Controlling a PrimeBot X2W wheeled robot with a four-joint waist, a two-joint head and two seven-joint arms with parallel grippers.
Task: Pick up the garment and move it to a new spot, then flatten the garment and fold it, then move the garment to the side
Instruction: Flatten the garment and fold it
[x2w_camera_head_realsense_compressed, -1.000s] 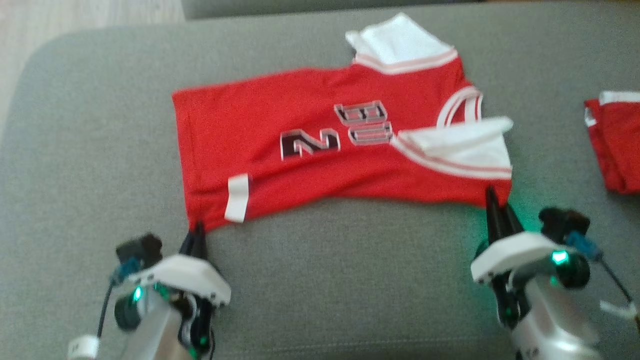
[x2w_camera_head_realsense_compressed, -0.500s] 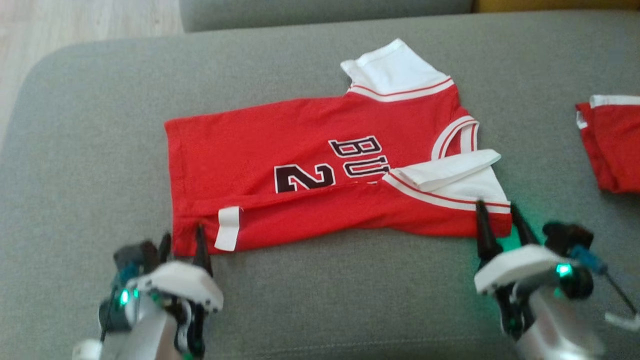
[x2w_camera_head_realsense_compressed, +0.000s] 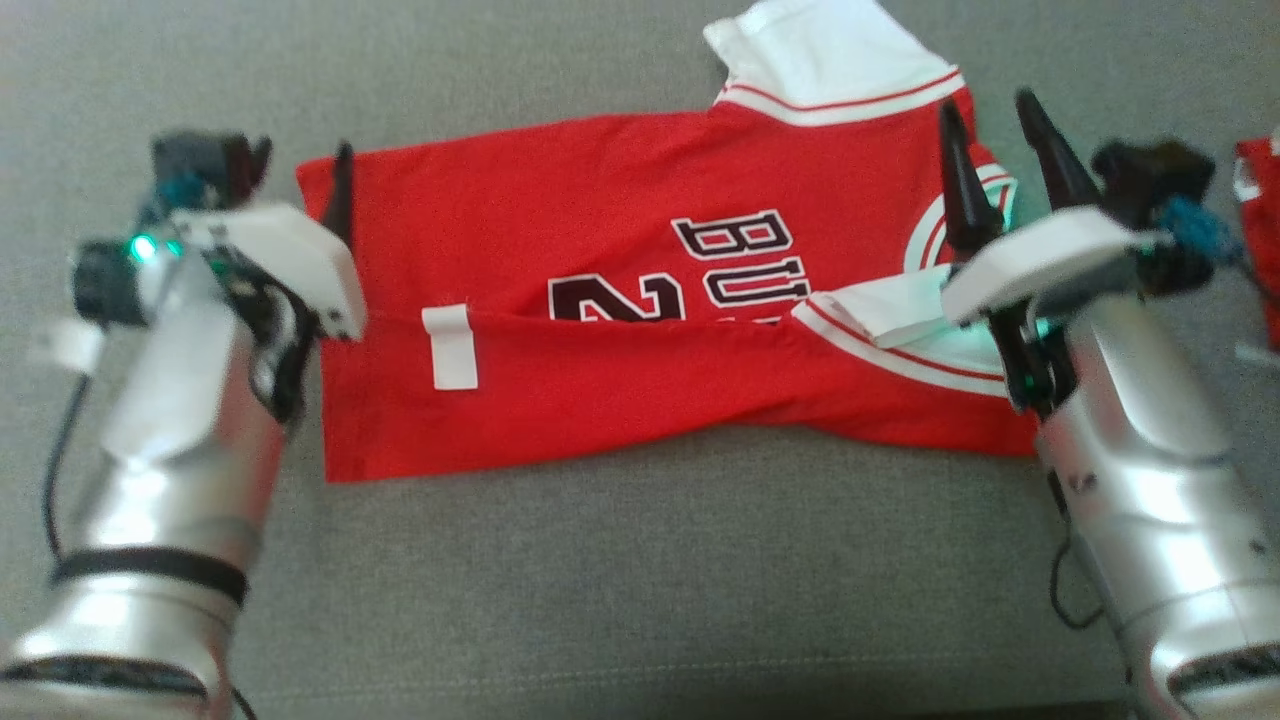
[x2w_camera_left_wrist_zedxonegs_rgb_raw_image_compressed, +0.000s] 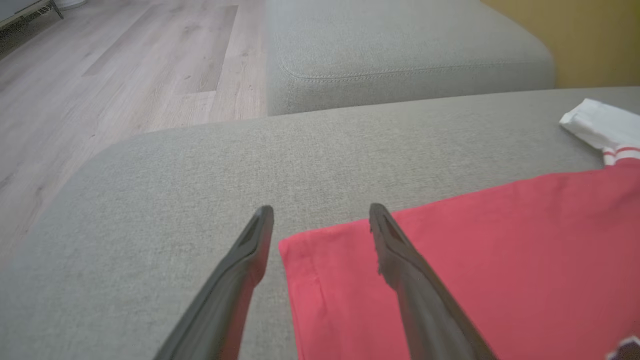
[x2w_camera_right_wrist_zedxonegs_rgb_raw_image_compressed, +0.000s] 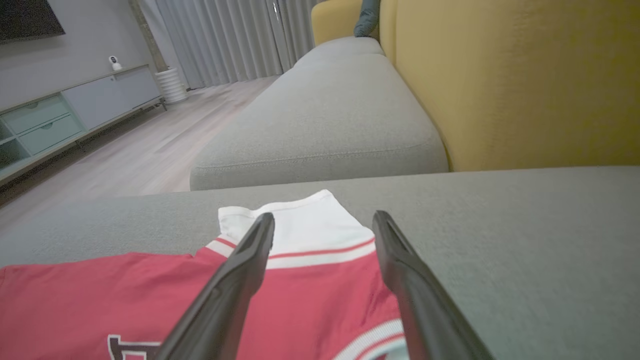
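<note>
Grey upholstered seat cushion (x2w_camera_head_realsense_compressed: 640, 600) in the foreground; a second grey cushion (x2w_camera_right_wrist_zedxonegs_rgb_raw_image_compressed: 325, 120) lies beyond it, flanked by a mustard-yellow backrest (x2w_camera_right_wrist_zedxonegs_rgb_raw_image_compressed: 500, 85). Pale wood-plank floor (x2w_camera_left_wrist_zedxonegs_rgb_raw_image_compressed: 125, 75) runs beside the seating. The far wall (x2w_camera_right_wrist_zedxonegs_rgb_raw_image_compressed: 75, 45) is grey, with a low sideboard (x2w_camera_right_wrist_zedxonegs_rgb_raw_image_compressed: 60, 120) with drawers, a dark screen (x2w_camera_right_wrist_zedxonegs_rgb_raw_image_compressed: 27, 17) above it, and floor-length grey curtains (x2w_camera_right_wrist_zedxonegs_rgb_raw_image_compressed: 225, 40). Light is soft and even.
</note>
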